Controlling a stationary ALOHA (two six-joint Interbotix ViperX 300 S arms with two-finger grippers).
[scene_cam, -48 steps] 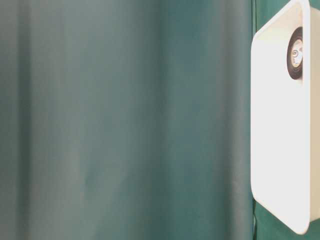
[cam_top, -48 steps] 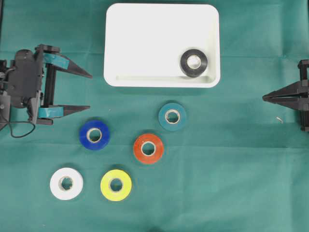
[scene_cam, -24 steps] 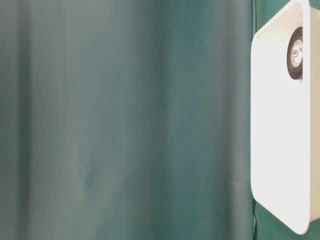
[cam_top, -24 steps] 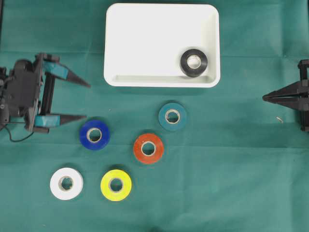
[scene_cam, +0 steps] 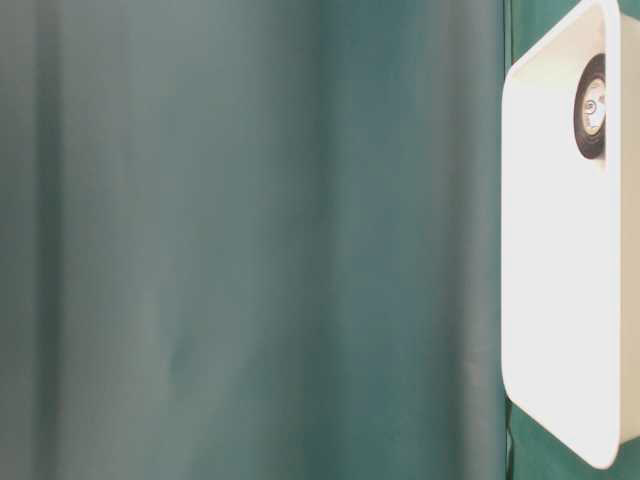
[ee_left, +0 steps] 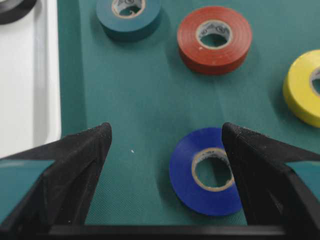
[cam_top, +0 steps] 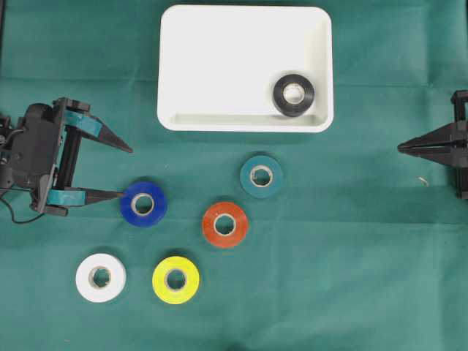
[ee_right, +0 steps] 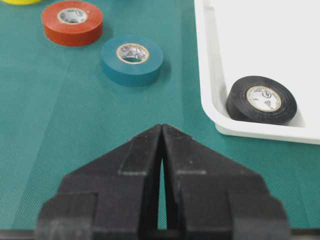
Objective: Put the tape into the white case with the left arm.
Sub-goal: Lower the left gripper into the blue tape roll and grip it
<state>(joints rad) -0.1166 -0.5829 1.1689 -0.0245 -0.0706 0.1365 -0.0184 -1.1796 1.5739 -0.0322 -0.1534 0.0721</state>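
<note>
- Since a second ago your left gripper (cam_top: 128,172) swung down toward the blue tape roll (cam_top: 143,204); its lower fingertip now sits just beside the roll, fingers wide apart, nothing held.
- White case (cam_top: 219,73) holds only the black roll (cam_top: 294,95).
- Right gripper (cam_top: 404,148) closed, parked well apart.
</note>
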